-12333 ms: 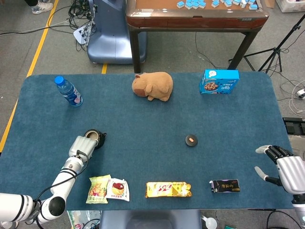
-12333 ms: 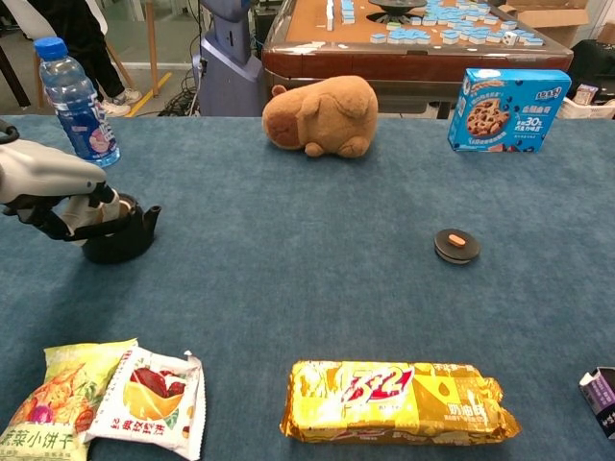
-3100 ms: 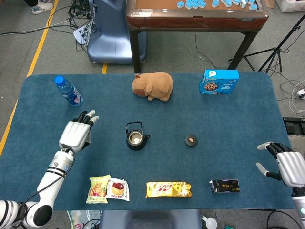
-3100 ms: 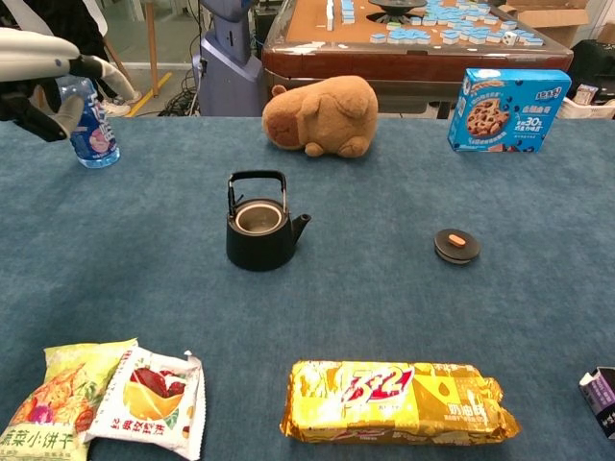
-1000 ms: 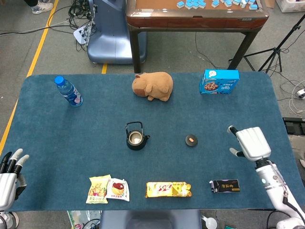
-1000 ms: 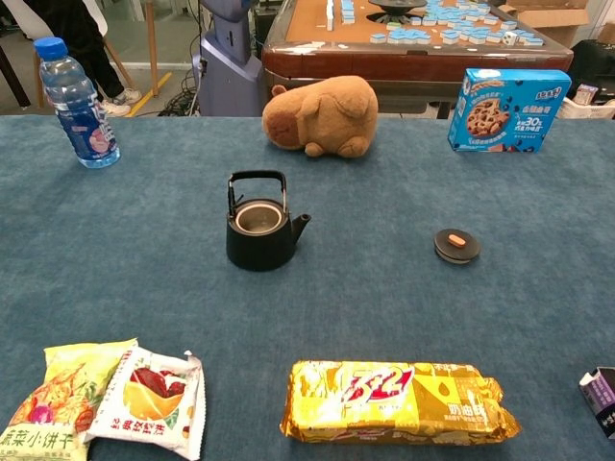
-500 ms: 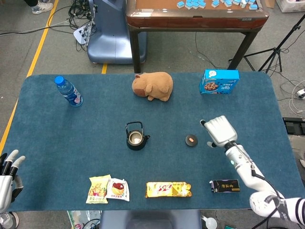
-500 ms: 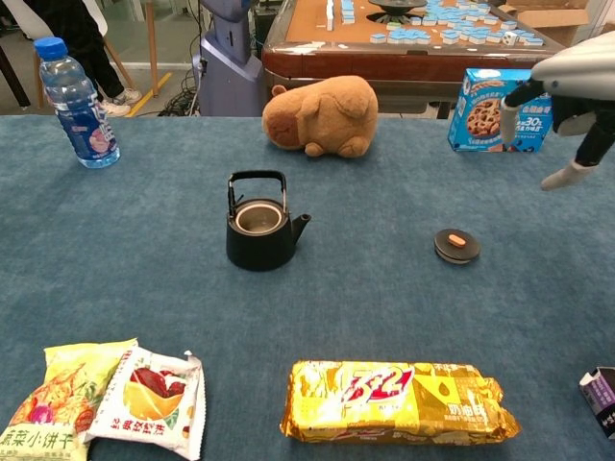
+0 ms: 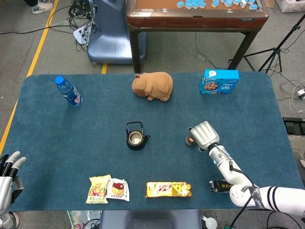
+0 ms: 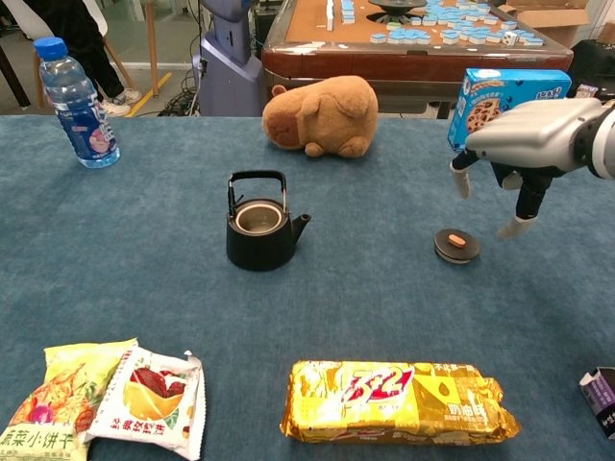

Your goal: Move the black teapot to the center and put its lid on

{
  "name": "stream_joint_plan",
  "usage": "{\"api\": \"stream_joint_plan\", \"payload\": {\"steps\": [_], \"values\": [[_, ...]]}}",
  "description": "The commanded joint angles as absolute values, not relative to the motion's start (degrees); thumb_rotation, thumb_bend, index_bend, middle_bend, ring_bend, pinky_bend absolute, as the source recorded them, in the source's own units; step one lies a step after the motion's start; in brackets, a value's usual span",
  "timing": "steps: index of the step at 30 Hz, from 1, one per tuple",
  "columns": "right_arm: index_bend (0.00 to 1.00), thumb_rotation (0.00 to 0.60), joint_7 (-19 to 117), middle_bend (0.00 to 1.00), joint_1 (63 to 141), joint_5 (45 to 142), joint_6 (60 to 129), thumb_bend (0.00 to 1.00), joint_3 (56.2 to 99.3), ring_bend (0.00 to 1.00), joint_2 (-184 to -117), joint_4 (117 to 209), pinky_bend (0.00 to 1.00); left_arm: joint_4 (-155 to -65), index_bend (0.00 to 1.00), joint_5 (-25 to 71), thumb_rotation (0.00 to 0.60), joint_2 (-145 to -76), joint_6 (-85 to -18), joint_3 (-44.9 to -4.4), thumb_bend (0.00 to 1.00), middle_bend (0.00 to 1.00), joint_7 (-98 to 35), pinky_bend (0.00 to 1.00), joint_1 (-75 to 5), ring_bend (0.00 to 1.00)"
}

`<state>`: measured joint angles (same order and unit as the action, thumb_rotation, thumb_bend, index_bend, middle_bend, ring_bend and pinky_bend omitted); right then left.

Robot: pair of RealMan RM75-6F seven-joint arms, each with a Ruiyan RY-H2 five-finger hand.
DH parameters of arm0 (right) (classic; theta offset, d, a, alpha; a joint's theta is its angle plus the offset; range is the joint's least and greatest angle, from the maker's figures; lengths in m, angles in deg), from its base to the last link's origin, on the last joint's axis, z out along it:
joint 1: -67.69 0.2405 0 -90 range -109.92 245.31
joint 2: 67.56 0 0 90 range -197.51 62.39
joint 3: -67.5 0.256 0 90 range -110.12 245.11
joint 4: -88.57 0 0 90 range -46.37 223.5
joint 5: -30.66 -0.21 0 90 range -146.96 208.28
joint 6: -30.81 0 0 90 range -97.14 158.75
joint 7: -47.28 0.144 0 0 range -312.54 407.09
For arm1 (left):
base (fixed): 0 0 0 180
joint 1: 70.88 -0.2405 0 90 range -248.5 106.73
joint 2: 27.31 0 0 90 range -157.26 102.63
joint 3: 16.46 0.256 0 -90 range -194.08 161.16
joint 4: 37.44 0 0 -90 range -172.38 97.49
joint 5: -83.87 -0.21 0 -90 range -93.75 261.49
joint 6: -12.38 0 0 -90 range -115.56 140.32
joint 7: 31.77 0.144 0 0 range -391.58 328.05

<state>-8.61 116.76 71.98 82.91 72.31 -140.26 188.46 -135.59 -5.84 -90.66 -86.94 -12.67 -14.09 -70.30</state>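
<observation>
Black teapot [image 10: 259,229] stands open, lid [image 10: 456,245] apart beneath the spread, empty right hand [image 10: 524,144]

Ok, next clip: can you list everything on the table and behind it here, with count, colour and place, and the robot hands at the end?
teapot: 1, black, table centre, open, handle up
lid: 1, black with orange knob, flat on the cloth right of the teapot
plush animal: 1, brown, far centre
water bottle: 1, clear with blue cap, far left
cookie box: 1, blue, far right
snack bags: 2, yellow-green and white-red, near left edge
biscuit pack: 1, gold, near centre
small box: 1, dark, near right
mahjong table: 1, brown, behind, blue tiles on top
left robot hand: white, off the near-left corner, fingers apart
right robot hand: grey, above the lid, fingers spread, not touching it
</observation>
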Motion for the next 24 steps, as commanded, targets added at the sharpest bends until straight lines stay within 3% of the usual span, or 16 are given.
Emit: {"api": "stream_joint_plan", "payload": {"steps": [1,12,24], "values": [[0.36,0.600,-8.93,1.00,117.55,71.24,83.38,0.04,71.22,0.96,-141.45,187.22,1.00,-135.51,0.23,-6.29,0.600,-90.64,-86.65,-12.76,0.73,0.15,-14.05,0.27,-70.59,0.10],[0.30,0.600,-5.32,1.00,118.08,72.38,83.10,0.04,68.79,0.96,-144.88,182.01,1.00,-135.64,0.23,-7.37,0.600,-90.36,-85.21,-13.35,0.73,0.16,-14.15,0.27,-71.26,0.11],[0.29,0.600,-4.19,1.00,119.56,71.00,81.95,0.04,67.49,0.97,-146.82,178.37,1.00,-136.04,0.23,-7.62,0.600,-90.00,-84.99,-14.20,0.73,0.16,-14.63,0.27,-72.32,0.11]]}}
